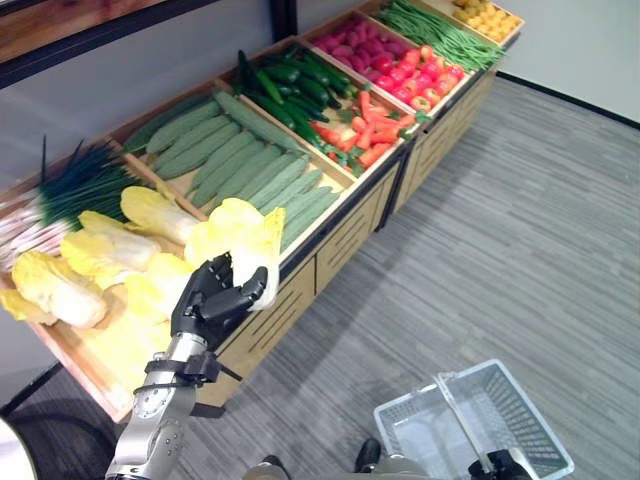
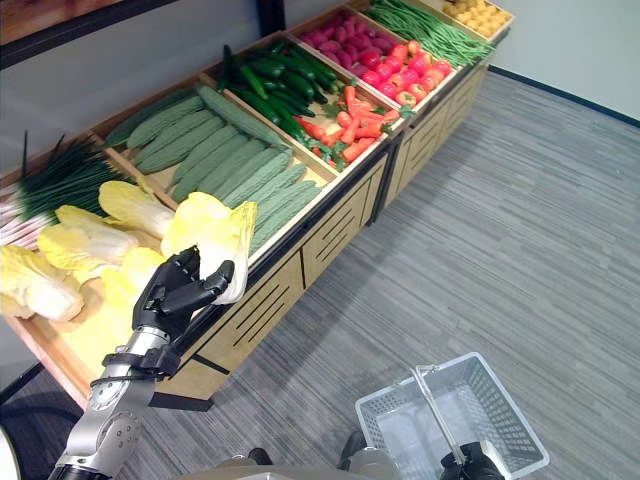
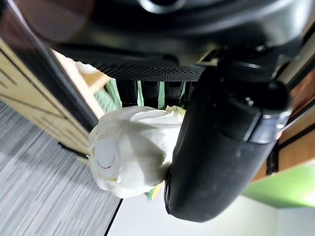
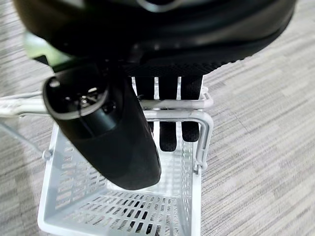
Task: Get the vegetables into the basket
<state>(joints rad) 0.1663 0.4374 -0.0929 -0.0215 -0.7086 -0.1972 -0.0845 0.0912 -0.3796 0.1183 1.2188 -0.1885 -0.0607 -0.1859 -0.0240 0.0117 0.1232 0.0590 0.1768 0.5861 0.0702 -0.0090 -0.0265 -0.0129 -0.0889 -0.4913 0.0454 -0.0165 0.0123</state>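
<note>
The left hand (image 1: 212, 298) curls round a cabbage (image 1: 243, 238), holding it above the front edge of the stand (image 1: 330, 245), well apart from the basket (image 1: 480, 425). The cabbage looks light but leafy and loose, so I judge the firm stem end the safest place to grip. The right hand (image 4: 167, 105) hooks its fingers over the basket's handle (image 4: 204, 129), carrying it low above the floor.

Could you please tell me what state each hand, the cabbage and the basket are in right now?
Left hand: shut on a cabbage, raised at the front edge of the stall.
Cabbage: lifted off the stall, held in the left hand.
Right hand: fingers curled round the basket's handle.
Basket: upright, nothing in it, held above the floor.
Stall: bins full of vegetables.
</note>
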